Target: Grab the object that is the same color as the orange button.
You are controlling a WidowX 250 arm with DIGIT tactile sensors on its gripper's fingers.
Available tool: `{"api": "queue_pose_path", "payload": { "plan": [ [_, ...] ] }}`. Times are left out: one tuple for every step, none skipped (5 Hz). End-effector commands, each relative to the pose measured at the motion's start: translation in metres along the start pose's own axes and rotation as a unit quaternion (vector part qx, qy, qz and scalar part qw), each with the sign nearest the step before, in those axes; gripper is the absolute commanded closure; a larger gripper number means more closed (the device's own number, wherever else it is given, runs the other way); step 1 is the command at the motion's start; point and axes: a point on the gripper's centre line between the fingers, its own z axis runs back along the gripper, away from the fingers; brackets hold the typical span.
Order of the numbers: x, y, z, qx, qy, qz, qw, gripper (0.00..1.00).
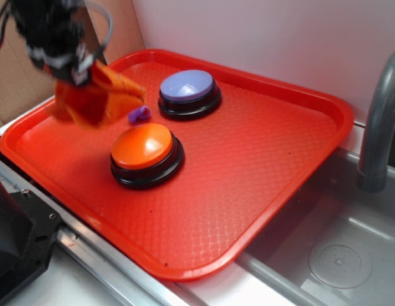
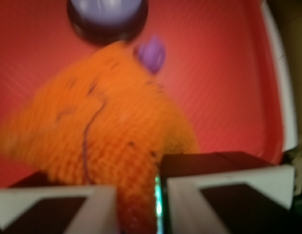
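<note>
An orange woven cloth rag (image 1: 98,95) hangs above the far left part of the red tray (image 1: 261,159), pinched at its top by my gripper (image 1: 79,70). In the wrist view the rag (image 2: 111,141) fills the middle, blurred, and its upper end is squeezed between the two jaws of my gripper (image 2: 137,209). The orange button (image 1: 145,153) with its black base stands on the tray just right of and below the hanging rag.
A purple-domed button (image 1: 189,93) stands farther back on the tray, and a small purple plastic piece (image 1: 139,115) lies between the two buttons. A steel sink (image 1: 337,255) with a grey faucet (image 1: 379,121) lies to the right. Cardboard stands behind the tray at the left.
</note>
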Motion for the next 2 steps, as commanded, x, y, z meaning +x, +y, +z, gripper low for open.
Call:
{"api": "queue_pose_path", "payload": {
  "plan": [
    [0.0228, 0.0168, 0.079, -0.036, -0.045, 0.047, 0.997, 1.0],
    [0.029, 0.0189, 0.0695, -0.008, -0.048, 0.012, 0.999, 1.0]
  ]
}}
